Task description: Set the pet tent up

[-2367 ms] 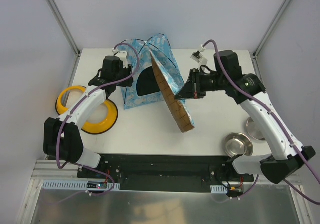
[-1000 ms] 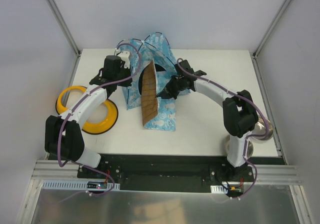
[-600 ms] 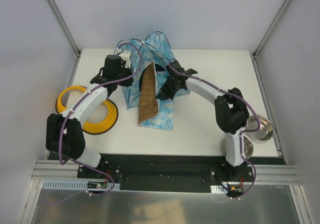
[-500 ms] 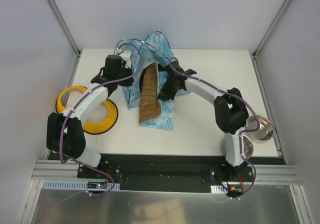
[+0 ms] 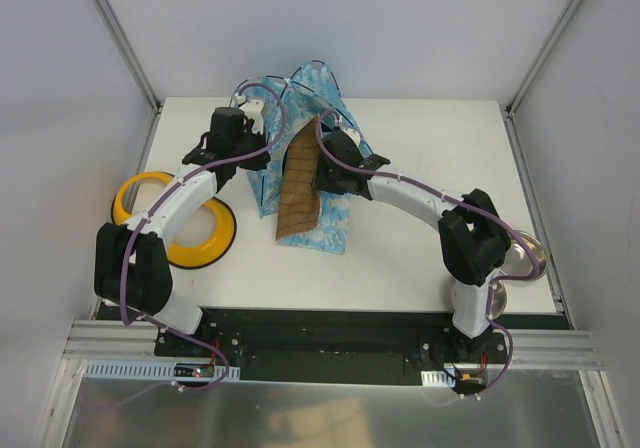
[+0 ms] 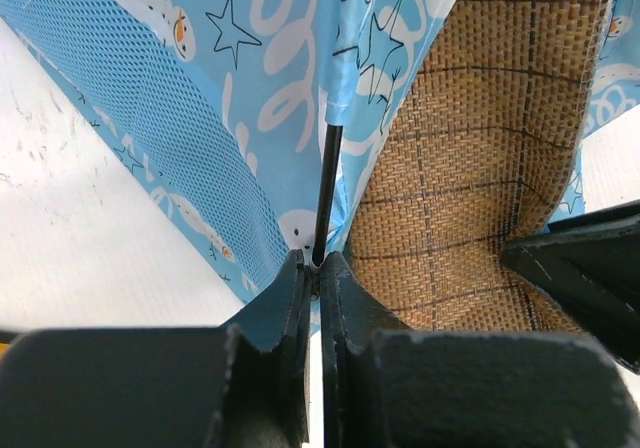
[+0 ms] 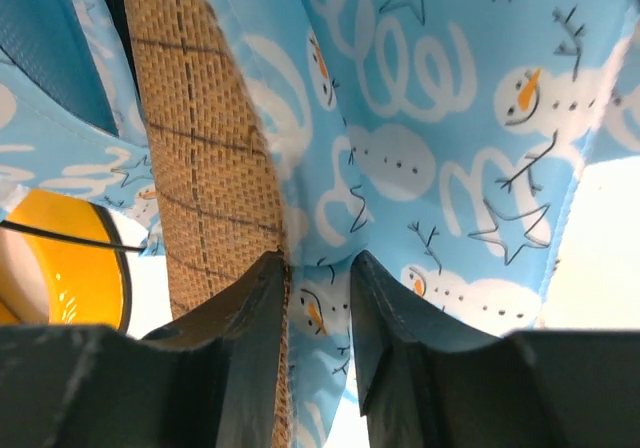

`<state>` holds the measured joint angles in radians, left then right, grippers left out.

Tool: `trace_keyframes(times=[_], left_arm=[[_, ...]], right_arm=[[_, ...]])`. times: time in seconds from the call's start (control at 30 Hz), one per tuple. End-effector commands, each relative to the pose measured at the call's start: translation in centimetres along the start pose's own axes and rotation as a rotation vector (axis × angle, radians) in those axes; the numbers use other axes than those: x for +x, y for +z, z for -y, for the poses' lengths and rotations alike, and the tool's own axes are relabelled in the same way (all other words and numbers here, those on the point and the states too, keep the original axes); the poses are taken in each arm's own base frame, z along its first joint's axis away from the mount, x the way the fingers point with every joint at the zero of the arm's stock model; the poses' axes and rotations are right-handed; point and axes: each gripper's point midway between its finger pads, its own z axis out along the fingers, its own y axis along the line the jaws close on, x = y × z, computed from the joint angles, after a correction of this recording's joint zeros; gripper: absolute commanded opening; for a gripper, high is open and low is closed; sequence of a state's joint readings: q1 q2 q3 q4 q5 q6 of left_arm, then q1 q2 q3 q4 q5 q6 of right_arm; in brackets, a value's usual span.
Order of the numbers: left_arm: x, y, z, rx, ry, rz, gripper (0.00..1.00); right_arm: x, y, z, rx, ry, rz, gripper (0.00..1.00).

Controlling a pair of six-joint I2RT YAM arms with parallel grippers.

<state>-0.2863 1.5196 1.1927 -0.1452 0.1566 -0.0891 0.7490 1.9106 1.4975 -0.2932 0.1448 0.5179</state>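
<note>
The pet tent [image 5: 300, 93] stands at the back middle of the table, light blue with white print. My left gripper [image 5: 260, 156] is at its left front corner and is shut [image 6: 318, 265] on a thin black tent pole [image 6: 329, 178]. A flat mat [image 5: 300, 193] with a woven brown underside is folded over in front of the tent opening. My right gripper [image 5: 323, 176] is opening around the mat's edge, woven side [image 7: 200, 148] to the left and blue print side [image 7: 420, 128] to the right. The mat's woven side also shows in the left wrist view [image 6: 470, 168].
A yellow double bowl [image 5: 150, 206] lies at the table's left edge, beside my left arm. A steel bowl [image 5: 530, 256] sits at the right edge, partly hidden behind my right arm. White walls stand close on three sides.
My right arm has swung left, carrying the mat from the middle right to the tent opening, and the mat is now lower and folded over. The left gripper has closed on the pole.
</note>
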Motion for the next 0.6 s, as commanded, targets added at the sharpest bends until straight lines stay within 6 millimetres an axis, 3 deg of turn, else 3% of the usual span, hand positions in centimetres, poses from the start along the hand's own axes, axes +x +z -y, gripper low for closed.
trace_keyframes(times=[0.0, 0.13, 0.27, 0.37, 0.47, 0.53, 0.57], left_arm=[[-2.3, -0.3, 0.9, 0.043, -0.004, 0.055, 0.00], [-2.0, -0.5, 0.9, 0.042, -0.003, 0.049, 0.00], [-1.8, -0.7, 0.8, 0.040, 0.000, 0.043, 0.00], [-1.7, -0.8, 0.9, 0.044, 0.000, 0.041, 0.00], [-1.7, -0.8, 1.0, 0.047, 0.000, 0.039, 0.00], [-1.8, -1.0, 1.0, 0.049, 0.000, 0.042, 0.00], [-1.9, -1.0, 1.1, 0.050, -0.001, 0.043, 0.00]], right_arm=[[-5.4, -0.4, -0.7, -0.001, -0.020, 0.227, 0.44], [-7.0, -0.9, -1.7, -0.057, -0.041, 0.319, 0.57], [-9.1, -1.8, -2.9, -0.093, -0.038, 0.407, 0.55], [-10.1, -1.5, -3.1, -0.091, -0.009, 0.425, 0.42], [-9.8, 0.0, -2.9, -0.076, 0.010, 0.390, 0.10], [-9.0, 1.4, -2.5, -0.060, 0.015, 0.345, 0.00], [-8.5, 2.0, -2.4, -0.060, 0.011, 0.328, 0.00]])
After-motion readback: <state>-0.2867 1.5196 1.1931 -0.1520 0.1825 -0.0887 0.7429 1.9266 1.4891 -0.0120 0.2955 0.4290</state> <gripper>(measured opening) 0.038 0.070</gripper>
